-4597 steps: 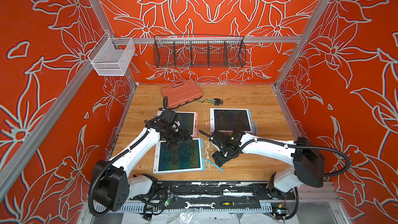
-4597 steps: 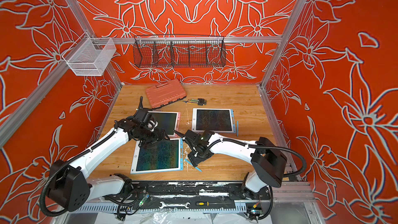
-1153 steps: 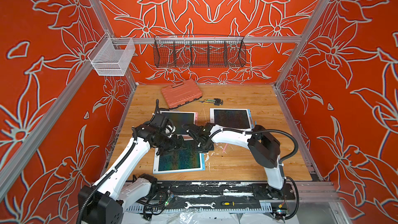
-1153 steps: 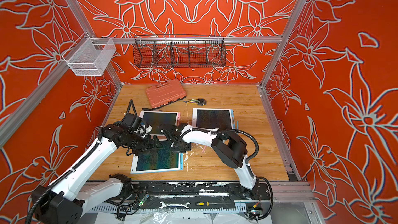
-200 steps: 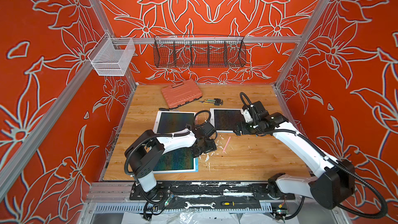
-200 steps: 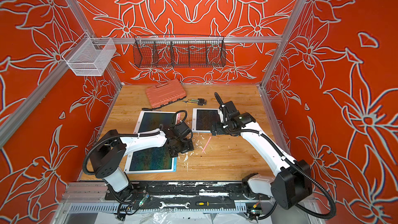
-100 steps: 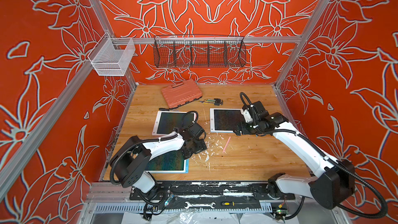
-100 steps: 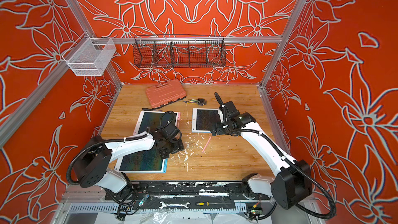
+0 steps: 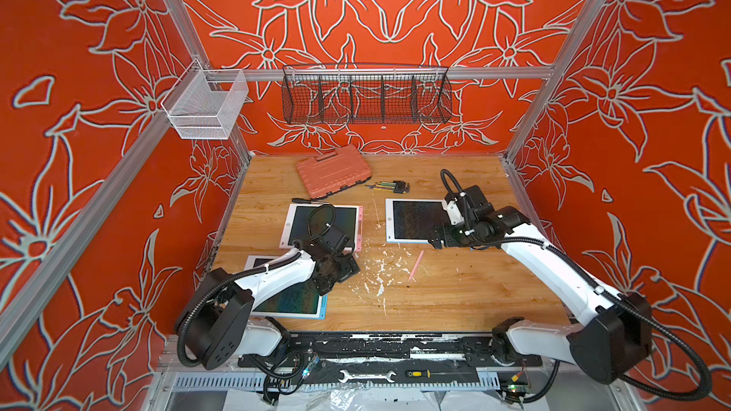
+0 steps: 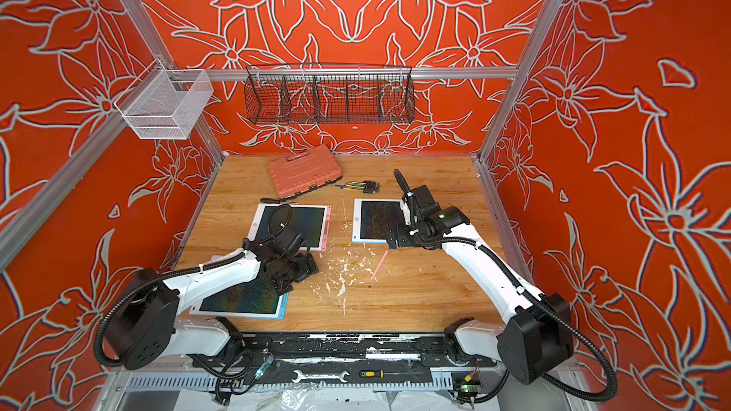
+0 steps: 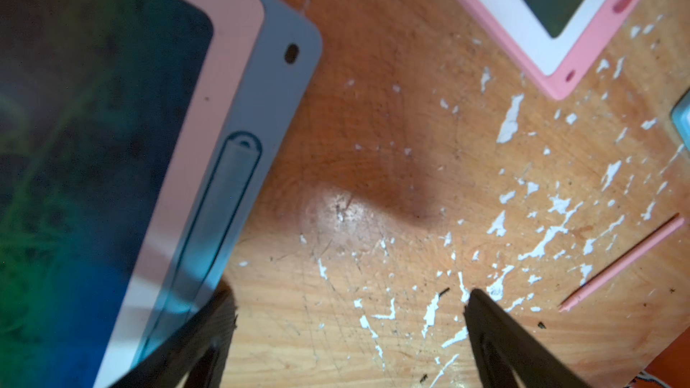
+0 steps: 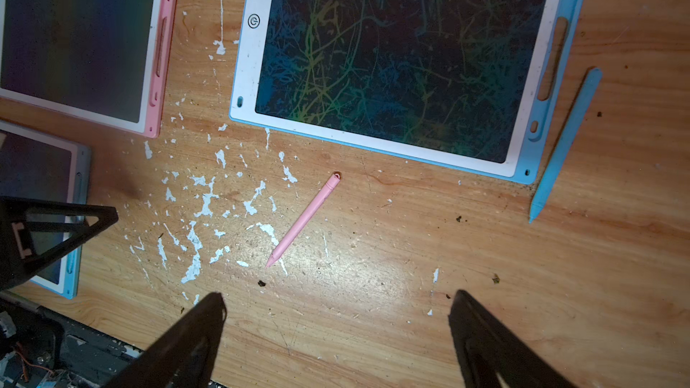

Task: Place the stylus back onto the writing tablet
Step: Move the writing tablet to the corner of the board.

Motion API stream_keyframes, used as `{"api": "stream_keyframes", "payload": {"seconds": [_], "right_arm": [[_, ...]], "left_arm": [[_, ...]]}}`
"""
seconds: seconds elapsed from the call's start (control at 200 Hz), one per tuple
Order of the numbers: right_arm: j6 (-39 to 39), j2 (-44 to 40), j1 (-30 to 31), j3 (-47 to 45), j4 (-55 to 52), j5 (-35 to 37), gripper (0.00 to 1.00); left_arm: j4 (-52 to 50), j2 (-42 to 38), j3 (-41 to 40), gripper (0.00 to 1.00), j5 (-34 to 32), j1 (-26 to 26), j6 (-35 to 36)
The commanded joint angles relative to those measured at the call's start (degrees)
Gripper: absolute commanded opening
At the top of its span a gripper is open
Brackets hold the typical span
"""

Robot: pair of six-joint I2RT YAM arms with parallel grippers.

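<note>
A pink stylus [image 9: 416, 265] [image 12: 303, 220] lies loose on the wood between both arms. A blue stylus [image 12: 567, 143] lies beside the blue-edged tablet [image 9: 411, 217] at the right. Over that tablet's near edge hovers my right gripper [image 9: 439, 237] [image 12: 336, 300], open and empty. My left gripper [image 9: 340, 270] [image 11: 347, 293] is open over bare wood at the corner of the front blue-edged tablet [image 9: 292, 298] [image 11: 93, 143], whose side slot seems to hold a stylus. A pink-edged tablet [image 9: 348, 217] lies behind it.
White paint flecks [image 9: 379, 270] dot the middle of the table. An orange tool case [image 9: 332, 170], a set of hex keys [image 9: 389, 187] and a black screwdriver [image 9: 306, 200] lie at the back. A black wire basket [image 9: 366, 94] and a white one [image 9: 205, 104] hang above.
My left gripper has drawn back to the left, and the front tablet has slid left with it. The right arm and the pink stylus have stayed put.
</note>
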Motion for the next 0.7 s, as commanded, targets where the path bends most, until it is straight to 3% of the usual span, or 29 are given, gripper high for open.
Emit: {"api": "stream_keyframes", "payload": {"seconds": [0.0, 0.696], "right_arm": [[0.22, -0.57, -0.35, -0.31, -1.01, 0.07, 0.96], [0.14, -0.84, -0.27, -0.39, -1.07, 0.23, 0.96]], "left_arm": [[-5.22, 1.69, -2.92, 0.95, -3.27, 1.86, 1.94], [-4.52, -7.29, -10.48, 0.96, -3.10, 8.61, 3.29]]}}
